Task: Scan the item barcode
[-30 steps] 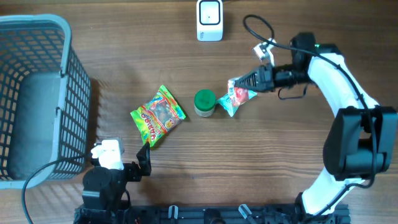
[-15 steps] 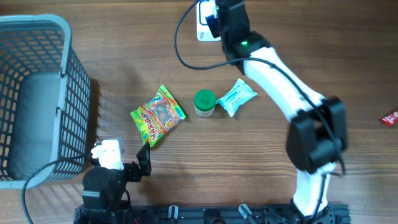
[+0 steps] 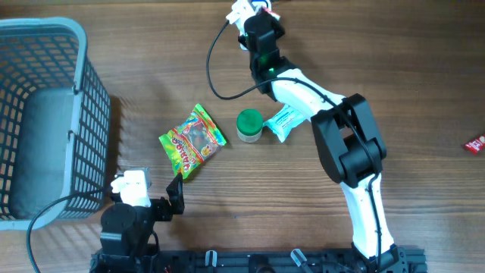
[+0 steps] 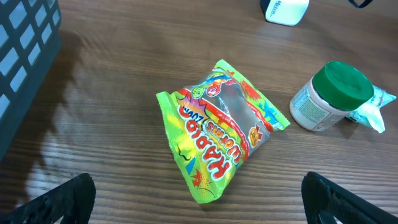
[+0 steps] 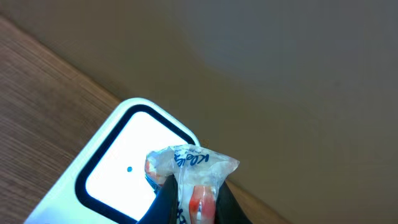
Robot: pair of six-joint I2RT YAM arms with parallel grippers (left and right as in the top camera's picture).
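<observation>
Presently at the scanning step: item presented to the reader.
The small packet (image 5: 193, 162) is clamped in the closed right gripper (image 5: 193, 205), directly before the bright window of the white scanner (image 5: 118, 168), at the top centre of the overhead frame. Lettering beginning "Kle" is legible on the wrapper. No barcode is seen, so a turn of the packet toward the window is judged necessary. The left gripper (image 4: 208, 205) is spread wide and empty at the lower left. "HARIBO" is read on the candy bag (image 4: 217, 137).
</observation>
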